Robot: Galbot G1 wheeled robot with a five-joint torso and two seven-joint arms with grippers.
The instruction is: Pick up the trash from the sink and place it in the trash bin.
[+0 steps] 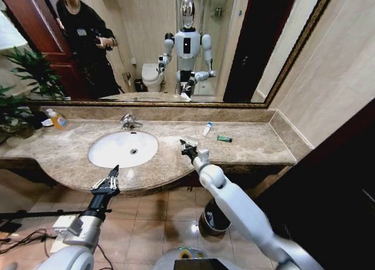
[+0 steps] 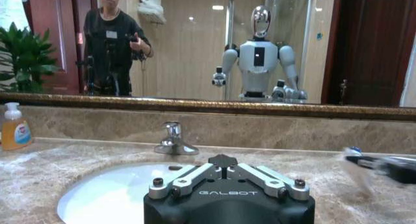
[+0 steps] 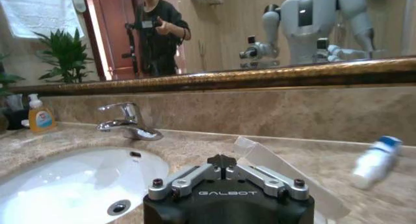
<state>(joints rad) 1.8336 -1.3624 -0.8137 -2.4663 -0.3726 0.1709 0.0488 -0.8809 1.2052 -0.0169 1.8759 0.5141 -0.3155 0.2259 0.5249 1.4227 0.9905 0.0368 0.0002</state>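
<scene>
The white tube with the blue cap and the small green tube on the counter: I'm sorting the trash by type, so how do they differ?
The white tube with the blue cap is pale and the longer of the two; the small green tube is dark green and shorter. The white tube lies nearer the mirror, pointing toward it; the green tube lies crosswise, nearer the counter's front. Both rest on the countertop to the right of the sink, not in it.

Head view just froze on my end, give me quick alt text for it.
The right hand reaches over the marble countertop beside the white sink, near a white tube and green tube. The left hand sits at the counter's front edge.
</scene>
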